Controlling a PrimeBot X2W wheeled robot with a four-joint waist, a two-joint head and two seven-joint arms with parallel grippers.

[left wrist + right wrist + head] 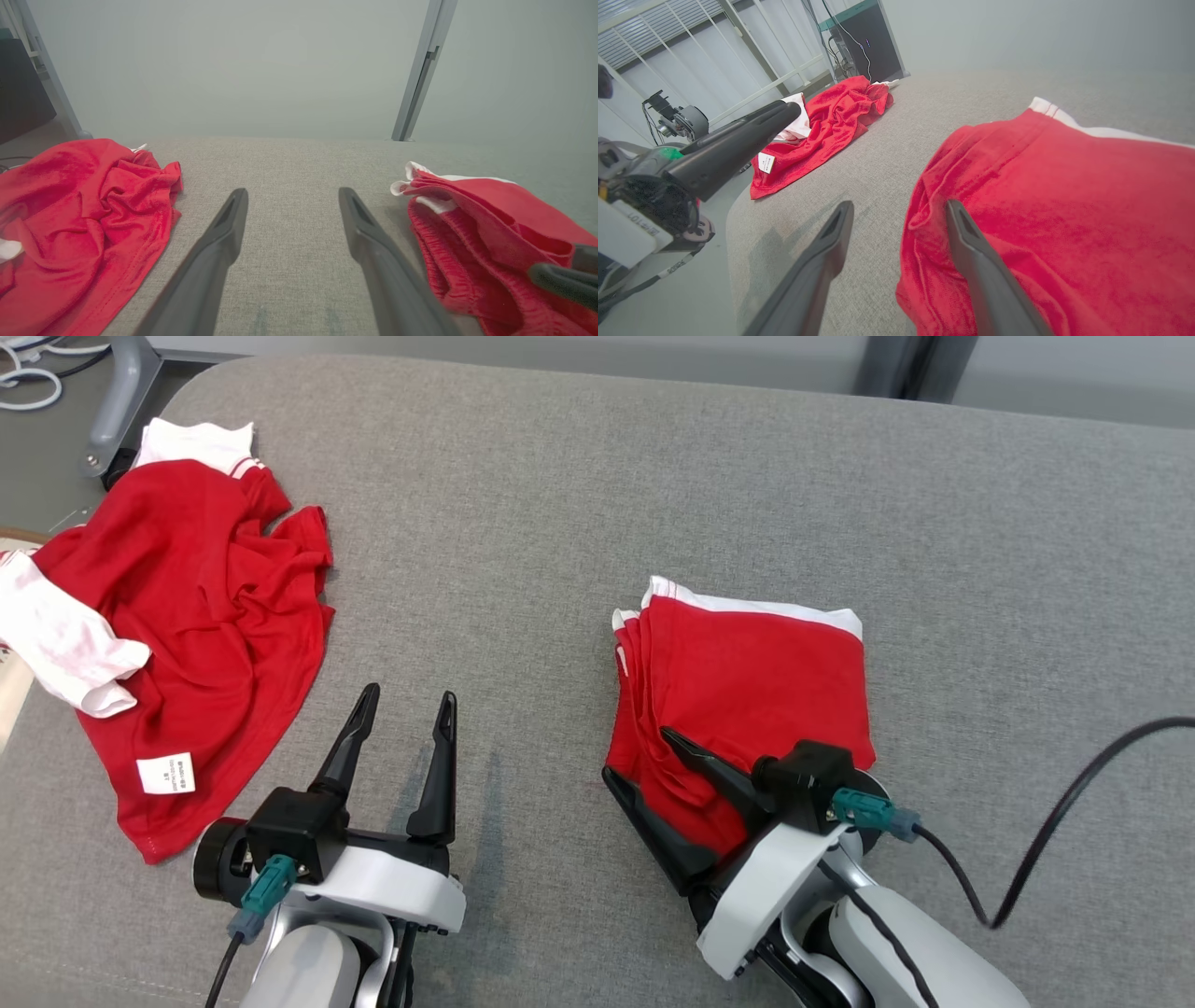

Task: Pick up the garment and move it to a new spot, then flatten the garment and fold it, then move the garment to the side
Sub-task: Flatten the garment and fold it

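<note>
The folded garment (747, 691), red with white trim along its far side, lies right of the middle of the grey padded surface (579, 504), nearer the near edge than the far one. Its near corner is hidden under the wrist of the right gripper (638, 753), and in the left wrist view it is cut off at the right and bottom. The right gripper's fingers stand wide apart and straddle the garment's left edge: one finger lies on top of the red cloth, the other rests low along that edge, and nothing is pinched between them. The left gripper (411, 695) is spread just as wide with nothing in it, over bare surface between the two cloths, near the near edge. A crumpled garment (196, 616), also red with white sleeves, lies at the left edge towards the far-left corner, with one white sleeve seemingly spilling past the edge. A white label (166, 773) sewn near its hem carries print too small to read. A black cable (1055, 821) loops across the surface from the right arm and runs out of the head view at the right.
</note>
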